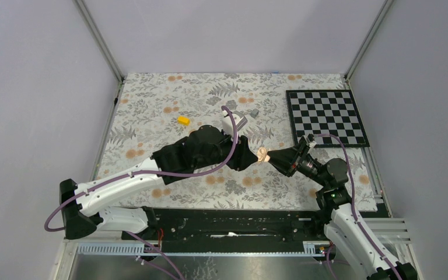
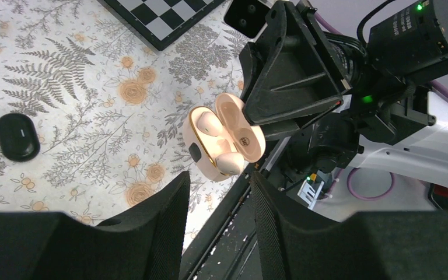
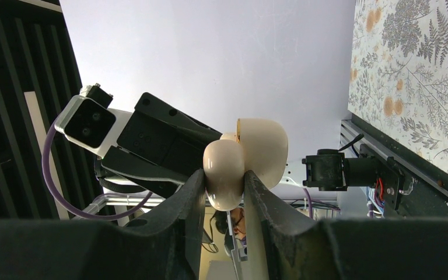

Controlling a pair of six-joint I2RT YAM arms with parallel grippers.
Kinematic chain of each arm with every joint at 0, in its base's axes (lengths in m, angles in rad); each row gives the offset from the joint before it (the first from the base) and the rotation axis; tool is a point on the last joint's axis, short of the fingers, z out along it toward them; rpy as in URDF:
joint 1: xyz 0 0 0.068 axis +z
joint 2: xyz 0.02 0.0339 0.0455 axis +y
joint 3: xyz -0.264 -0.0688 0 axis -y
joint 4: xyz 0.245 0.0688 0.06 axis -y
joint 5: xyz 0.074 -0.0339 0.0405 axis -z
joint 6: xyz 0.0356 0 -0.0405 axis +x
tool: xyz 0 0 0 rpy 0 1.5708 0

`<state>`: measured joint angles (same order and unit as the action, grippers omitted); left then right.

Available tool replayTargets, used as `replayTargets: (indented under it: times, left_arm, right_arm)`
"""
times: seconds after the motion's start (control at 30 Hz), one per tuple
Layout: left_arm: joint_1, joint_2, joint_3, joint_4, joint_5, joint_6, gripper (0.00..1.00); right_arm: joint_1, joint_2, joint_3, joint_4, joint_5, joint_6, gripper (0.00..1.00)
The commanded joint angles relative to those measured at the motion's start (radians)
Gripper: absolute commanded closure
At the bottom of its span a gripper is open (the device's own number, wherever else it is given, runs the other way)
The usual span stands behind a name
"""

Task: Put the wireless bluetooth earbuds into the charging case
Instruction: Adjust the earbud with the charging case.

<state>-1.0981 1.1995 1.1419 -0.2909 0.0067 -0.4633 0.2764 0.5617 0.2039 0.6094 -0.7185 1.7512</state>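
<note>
Over the table (image 2: 81, 87), the open case (image 2: 205, 166), both earbuds (image 2: 208, 122) seated in it, is clamped by the right gripper (image 3: 224, 178), while the left gripper (image 2: 219, 184) is held part-open and empty beside it.

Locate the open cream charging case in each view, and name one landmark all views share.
Top external: charging case right of centre, between the two arm tips.
Left wrist: centre of the picture, lid open.
Right wrist: centre, pinched in the right end effector.
Shared landmark: the floral tablecloth.
</note>
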Motion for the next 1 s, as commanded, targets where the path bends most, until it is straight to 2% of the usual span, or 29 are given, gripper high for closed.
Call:
replayTargets:
  times: [0.0,0.17,0.4,0.97]
  left_arm:
    - [-0.003,-0.014,0.029,0.041,0.037,0.005,0.53]
    - [-0.005,-0.009,0.032,0.040,0.014,0.003,0.52]
    - [-0.024,0.027,0.057,0.038,0.008,0.009,0.64]
    - [-0.036,0.052,0.074,0.038,-0.002,0.027,0.72]
  right_arm:
    - [0.007,-0.013,0.000,0.007,-0.002,-0.006,1.00]
    - [0.006,-0.015,0.000,0.007,-0.001,-0.006,1.00]
    - [0.006,-0.013,-0.003,0.007,-0.001,-0.006,1.00]
    - [0.006,-0.020,-0.002,0.007,-0.001,-0.006,1.00]
